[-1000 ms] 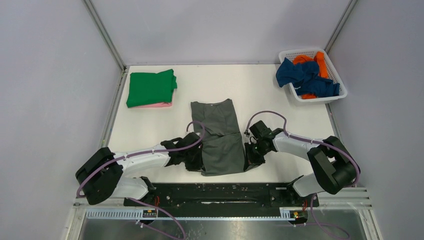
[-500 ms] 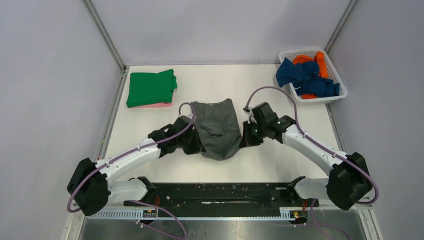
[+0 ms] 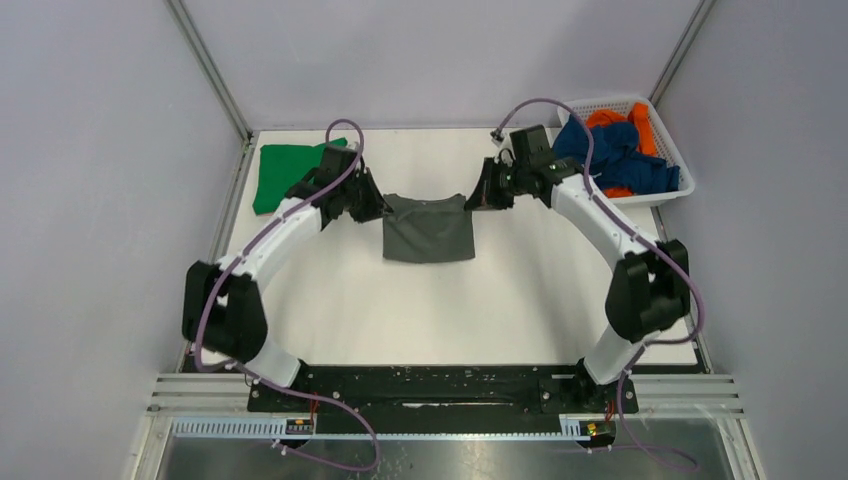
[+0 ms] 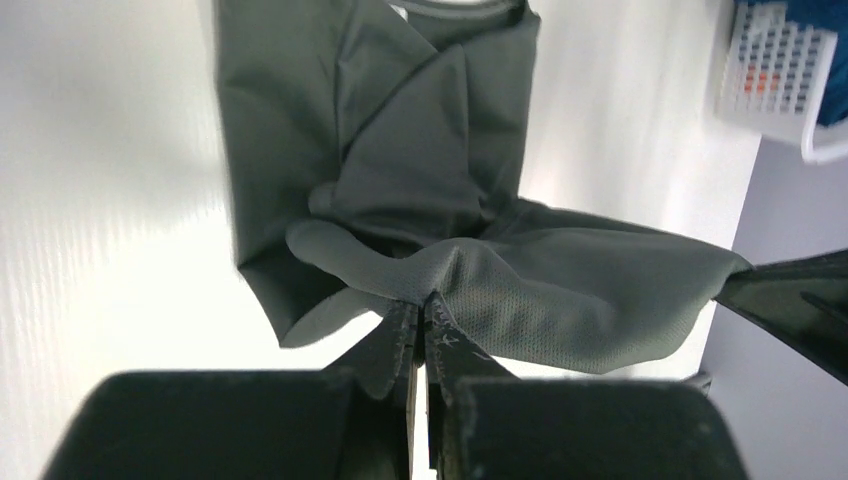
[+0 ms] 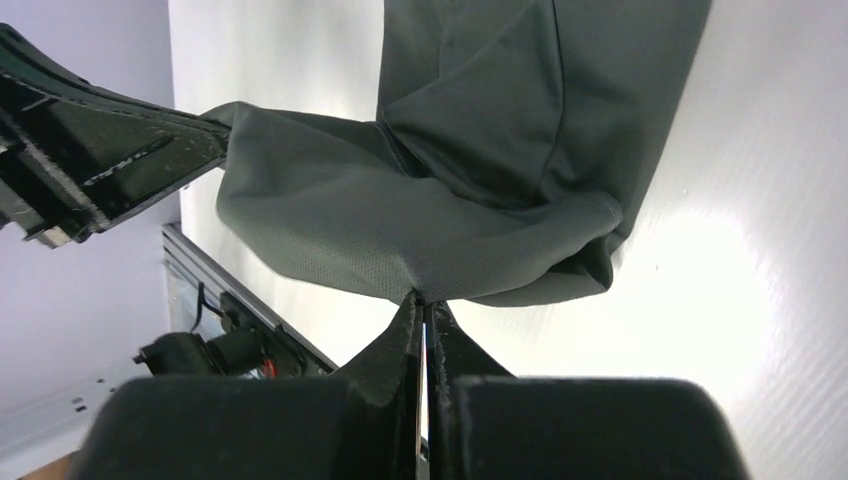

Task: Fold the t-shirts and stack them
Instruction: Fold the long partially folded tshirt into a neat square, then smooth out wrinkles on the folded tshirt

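Observation:
A dark grey t-shirt (image 3: 428, 229) lies folded over on itself in the middle of the table's far half. My left gripper (image 3: 378, 208) is shut on its hem corner at the shirt's far left; in the left wrist view (image 4: 421, 300) the cloth (image 4: 540, 300) is pinched between the tips. My right gripper (image 3: 478, 198) is shut on the other hem corner at the far right, also shown in the right wrist view (image 5: 422, 296) with the cloth (image 5: 400, 230) stretched between both grippers. A bright green folded t-shirt (image 3: 292, 177) lies on a pink one (image 3: 300, 211) at the far left.
A white lattice basket (image 3: 661, 196) at the far right corner holds navy blue (image 3: 610, 150) and orange (image 3: 645, 128) t-shirts. The enclosure's walls and metal frame posts border the table. The black rail carrying the arm bases runs along the near edge.
Both grippers carried the shirt's near hem from the near edge up and over to the far side, folding the grey shirt in half. Both arms are now stretched far out.

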You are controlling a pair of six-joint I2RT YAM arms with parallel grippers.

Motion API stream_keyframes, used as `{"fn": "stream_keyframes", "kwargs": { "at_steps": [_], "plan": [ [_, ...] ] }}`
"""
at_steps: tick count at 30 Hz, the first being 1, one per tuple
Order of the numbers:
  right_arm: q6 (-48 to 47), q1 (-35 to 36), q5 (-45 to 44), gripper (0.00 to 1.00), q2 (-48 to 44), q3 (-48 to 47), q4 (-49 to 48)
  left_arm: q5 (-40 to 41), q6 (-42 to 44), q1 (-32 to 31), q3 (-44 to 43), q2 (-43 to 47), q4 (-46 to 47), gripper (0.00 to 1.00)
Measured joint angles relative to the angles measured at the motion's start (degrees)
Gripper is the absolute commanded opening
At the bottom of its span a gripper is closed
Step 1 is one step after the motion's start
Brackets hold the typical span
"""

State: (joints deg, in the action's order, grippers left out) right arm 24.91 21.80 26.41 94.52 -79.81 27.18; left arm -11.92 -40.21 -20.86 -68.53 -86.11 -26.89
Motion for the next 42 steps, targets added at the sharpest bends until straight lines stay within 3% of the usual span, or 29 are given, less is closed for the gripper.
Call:
{"fn": "stream_keyframes", "kwargs": {
  "at_steps": [6,14,17,20,21,22,23,24,31,34,37,42],
  "plan": [
    [1.1,-2.0,3.3,0.00,12.2,-11.7,0.3,-1.9,1.6,4.5,-8.7,-11.2,-0.5,0.00],
    [3.7,-4.0,0.4,0.00,26.4,-20.8,-0.5,-3.4,2.5,7.2,-23.5,-29.7,-0.2,0.03],
    [5.0,-5.2,-1.4,0.00,31.4,-24.5,-1.8,-3.5,2.7,7.5,-29.4,-35.9,0.2,0.12],
    [6.4,-6.0,-3.6,0.00,34.5,-26.1,-3.8,-4.6,2.9,7.6,-35.1,-41.3,1.4,0.30],
    [7.1,-6.3,-4.4,0.06,35.6,-26.8,-4.3,-5.1,2.8,7.7,-37.2,-43.2,1.7,0.41],
    [7.6,-6.6,-4.8,0.24,36.6,-27.5,-4.5,-5.7,2.8,7.7,-39.1,-44.8,1.9,0.79],
    [8.2,-6.8,-5.2,0.58,37.5,-28.1,-4.8,-6.2,2.9,7.7,-40.9,-46.3,2.1,0.98],
    [9.0,-7.0,-5.9,0.97,38.7,-29.0,-5.2,-6.8,3.2,7.7,-42.6,-47.6,2.3,0.99],
    [9.3,-8.0,-5.9,1.00,46.9,-43.9,-0.2,-8.8,2.5,7.7,-47.3,-49.2,3.3,0.99],
    [7.5,-8.1,-5.0,0.99,45.0,-45.0,2.2,-8.7,2.5,7.5,-44.7,-45.9,3.9,0.99],
    [6.0,-7.6,-3.7,0.99,38.0,-36.3,1.8,-8.7,2.3,7.0,-37.0,-38.8,5.5,0.99],
    [10.9,-4.7,6.0,1.00,24.5,-14.0,-8.8,-12.2,-0.8,4.6,-22.0,-28.4,11.9,0.99]
  ]
}}
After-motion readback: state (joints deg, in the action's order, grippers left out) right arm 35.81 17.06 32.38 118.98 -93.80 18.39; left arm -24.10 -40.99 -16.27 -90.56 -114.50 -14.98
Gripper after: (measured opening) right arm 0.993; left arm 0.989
